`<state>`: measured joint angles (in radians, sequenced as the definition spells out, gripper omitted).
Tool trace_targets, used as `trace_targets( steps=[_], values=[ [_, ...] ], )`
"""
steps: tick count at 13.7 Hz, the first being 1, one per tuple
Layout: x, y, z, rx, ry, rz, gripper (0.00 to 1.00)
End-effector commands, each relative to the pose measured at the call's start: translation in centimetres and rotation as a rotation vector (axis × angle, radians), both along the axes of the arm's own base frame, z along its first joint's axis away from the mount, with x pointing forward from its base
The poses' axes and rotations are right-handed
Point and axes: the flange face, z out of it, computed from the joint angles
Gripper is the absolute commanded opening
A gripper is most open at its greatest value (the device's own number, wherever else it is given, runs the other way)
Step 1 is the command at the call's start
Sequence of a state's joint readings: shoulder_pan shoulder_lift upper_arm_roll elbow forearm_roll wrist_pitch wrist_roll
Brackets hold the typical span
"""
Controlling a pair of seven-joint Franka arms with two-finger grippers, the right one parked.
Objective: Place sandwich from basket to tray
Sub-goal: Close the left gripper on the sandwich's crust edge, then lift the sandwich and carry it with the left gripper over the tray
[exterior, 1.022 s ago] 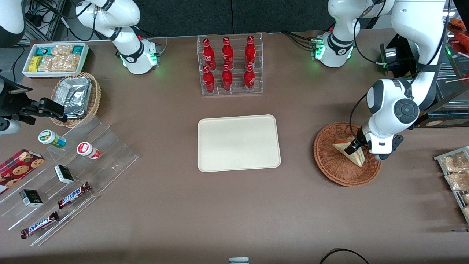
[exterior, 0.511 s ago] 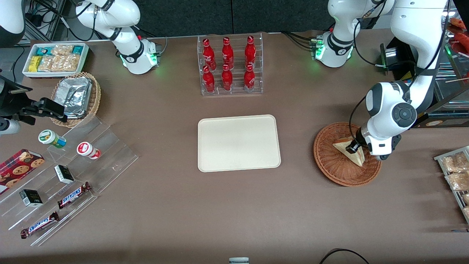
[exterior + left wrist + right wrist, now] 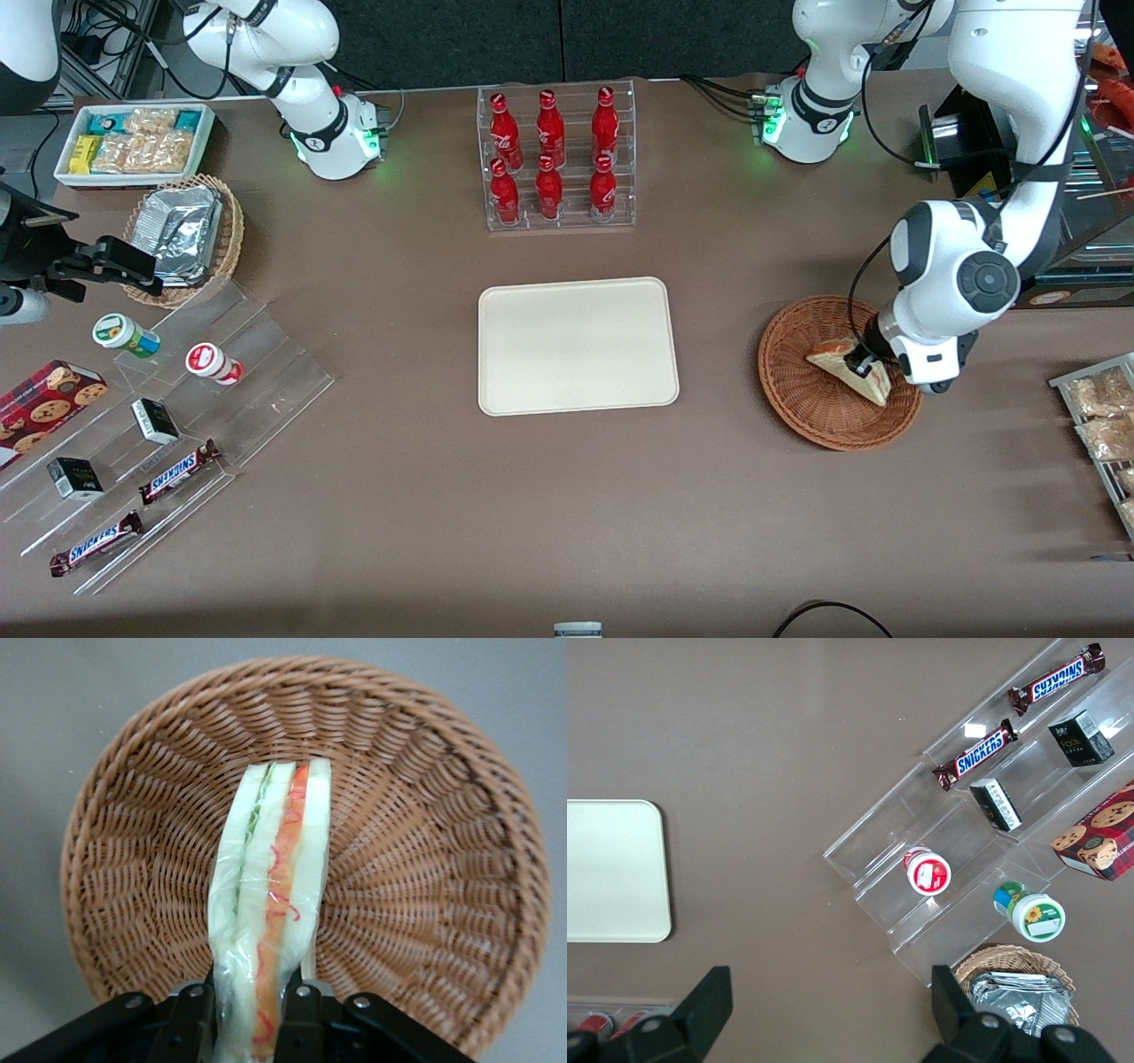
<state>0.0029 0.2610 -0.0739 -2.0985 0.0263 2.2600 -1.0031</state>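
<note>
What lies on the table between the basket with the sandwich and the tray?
Nothing: in the front view only bare brown table separates the basket from the tray. The gripper is shut on the sandwich in the basket.

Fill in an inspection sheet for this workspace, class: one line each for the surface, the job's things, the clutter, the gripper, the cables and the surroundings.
Surface: brown table, flat and covered.
Job's things: wrapped sandwich stands on edge in the reddish-brown wicker basket; cream tray bare, toward the table's middle.
Clutter: rack of red cola bottles; clear stepped stand with Snickers bars, small boxes and two cups; cookie box; tan basket of foil packets; white snack bin.
Gripper: left gripper low in the basket, fingers shut on the sandwich's end.
Cables: black cable at the table's near edge.
Surroundings: dark backdrop; metal shelving toward the working arm's end.
</note>
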Motion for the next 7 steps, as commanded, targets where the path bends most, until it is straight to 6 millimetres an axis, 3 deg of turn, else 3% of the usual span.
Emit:
trace_targets(
  steps=[1,2,5,7],
  values=[
    [2.1,-2.5,4.0,0.001,0.038,-0.041,0.00],
    [2.3,-3.7,5.1,-0.002,0.052,-0.073,0.00],
    [2.2,-10.3,8.8,-0.023,0.063,-0.196,0.00],
    [1.3,-14.9,10.1,-0.039,0.054,-0.281,0.00]
  ],
)
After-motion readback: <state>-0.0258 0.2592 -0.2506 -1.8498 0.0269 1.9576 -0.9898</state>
